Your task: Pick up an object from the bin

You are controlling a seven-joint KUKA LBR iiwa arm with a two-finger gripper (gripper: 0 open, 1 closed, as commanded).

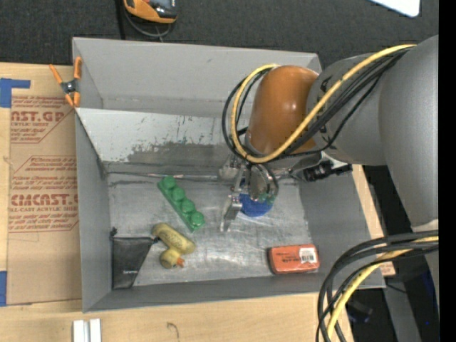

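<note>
— Hand (pixel 246 197) sits low over the blue round thing (pixel 258 207), in the bin (pixel 142 123), right of middle, near the green strip (pixel 182 204); wide or narrow, we can't tell.
— Then we judge it the approach. Next: settle round it, close, lift.
— Its axis?
— Looks round to us; no long axis, no heading.

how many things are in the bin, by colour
green studded block: 1
yellow duck-like toy: 1
blue round thing: 1
orange-red labelled box: 1
black wedge: 1
total: 5
</note>
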